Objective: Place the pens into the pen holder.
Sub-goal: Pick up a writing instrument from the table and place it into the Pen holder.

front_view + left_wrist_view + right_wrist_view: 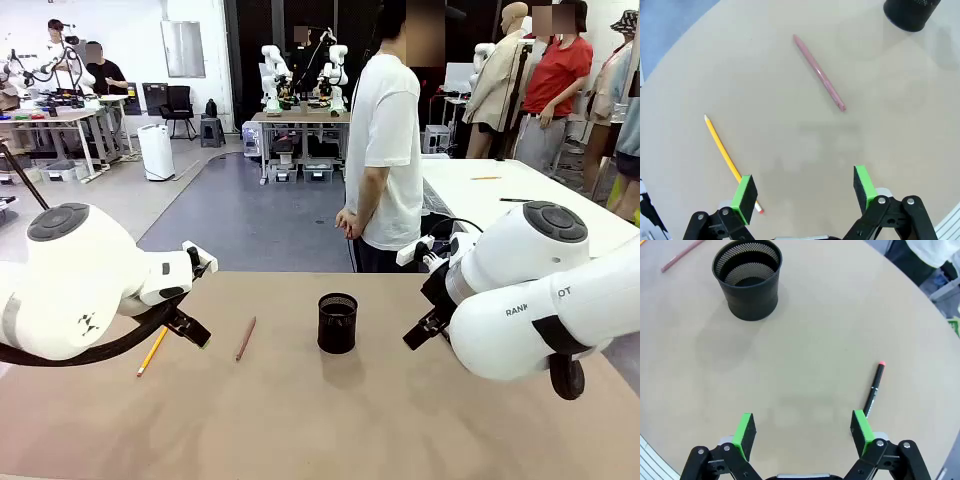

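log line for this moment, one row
left gripper open | right gripper open | pen holder empty | yellow pen, reddish pen, black pen on table

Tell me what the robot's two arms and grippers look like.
The left arm and right arm are glossy white with rounded joints topped by dark grey round caps. A black cable loops beneath the left arm; the right arm bears grey lettering. The left gripper and right gripper are black with bright green pads.

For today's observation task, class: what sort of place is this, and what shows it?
Likely a robotics lab or workshop: a white left arm and right arm flank a table, and cluttered worktables stand on an open grey floor.
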`<state>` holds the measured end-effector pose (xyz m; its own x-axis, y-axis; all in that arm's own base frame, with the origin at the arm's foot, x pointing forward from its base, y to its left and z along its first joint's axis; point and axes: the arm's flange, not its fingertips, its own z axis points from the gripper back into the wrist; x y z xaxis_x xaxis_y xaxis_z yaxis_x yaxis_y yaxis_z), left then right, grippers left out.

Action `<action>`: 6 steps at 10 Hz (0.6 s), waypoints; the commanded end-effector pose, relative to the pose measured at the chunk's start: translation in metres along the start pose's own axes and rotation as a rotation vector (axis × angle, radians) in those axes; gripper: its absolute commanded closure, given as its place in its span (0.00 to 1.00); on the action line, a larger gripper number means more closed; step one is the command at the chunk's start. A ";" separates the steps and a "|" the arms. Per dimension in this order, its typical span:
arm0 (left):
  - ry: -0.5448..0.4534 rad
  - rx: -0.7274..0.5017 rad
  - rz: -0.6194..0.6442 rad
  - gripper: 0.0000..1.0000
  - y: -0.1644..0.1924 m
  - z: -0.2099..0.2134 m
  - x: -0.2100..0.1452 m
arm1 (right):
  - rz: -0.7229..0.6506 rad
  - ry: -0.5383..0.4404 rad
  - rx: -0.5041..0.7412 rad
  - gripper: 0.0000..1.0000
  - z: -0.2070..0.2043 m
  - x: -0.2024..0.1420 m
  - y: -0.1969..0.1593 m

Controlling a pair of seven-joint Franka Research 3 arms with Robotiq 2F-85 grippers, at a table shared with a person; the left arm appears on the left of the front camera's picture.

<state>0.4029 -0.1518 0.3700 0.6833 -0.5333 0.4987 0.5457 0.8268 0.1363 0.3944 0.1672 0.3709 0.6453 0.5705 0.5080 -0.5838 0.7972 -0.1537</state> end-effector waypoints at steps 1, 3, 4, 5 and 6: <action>0.000 0.000 0.000 0.00 0.000 0.000 0.000 | 0.000 0.000 0.000 0.00 0.000 0.000 0.000; 0.000 0.000 0.000 0.00 0.000 0.000 0.000 | 0.000 0.000 0.000 0.00 0.000 0.000 0.000; 0.000 0.000 0.000 0.00 0.000 0.000 0.000 | 0.000 0.000 0.000 0.00 0.000 0.000 0.000; 0.000 0.000 0.000 0.00 0.000 0.000 0.000 | 0.000 0.000 0.000 0.00 0.000 0.000 0.000; 0.000 0.000 0.000 0.00 0.000 0.000 0.000 | 0.000 0.000 0.000 0.00 0.000 0.000 0.000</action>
<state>0.4029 -0.1519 0.3700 0.6833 -0.5332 0.4987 0.5458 0.8268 0.1362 0.3944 0.1673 0.3709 0.6450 0.5710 0.5079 -0.5841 0.7969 -0.1542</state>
